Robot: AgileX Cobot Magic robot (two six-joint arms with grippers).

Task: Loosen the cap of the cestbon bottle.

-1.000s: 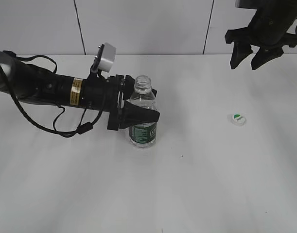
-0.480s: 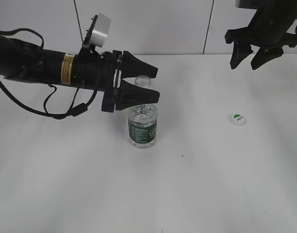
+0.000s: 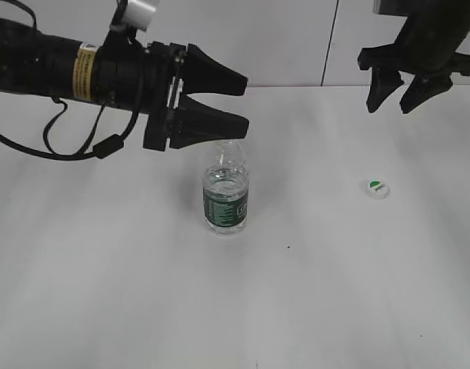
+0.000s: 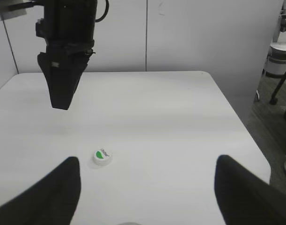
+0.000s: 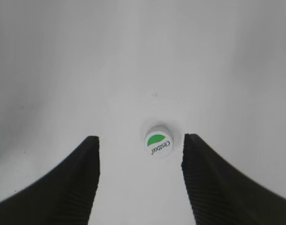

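Note:
The cestbon bottle (image 3: 225,195) stands upright on the white table with its neck open and no cap on it. The white cap with the green patch (image 3: 375,188) lies on the table to the right; it also shows in the left wrist view (image 4: 102,156) and the right wrist view (image 5: 158,140). My left gripper (image 3: 238,100) is open and empty, raised just above the bottle's mouth. My right gripper (image 3: 398,98) is open and empty, high above the table behind the cap; it also shows in the right wrist view (image 5: 141,140).
The white table (image 3: 311,292) ends at a tiled wall behind. In the left wrist view the table's right edge (image 4: 241,122) drops to a floor with a stand's legs.
My left gripper rose straight up above the bottle's mouth. The bottle, cap and right arm stayed put.

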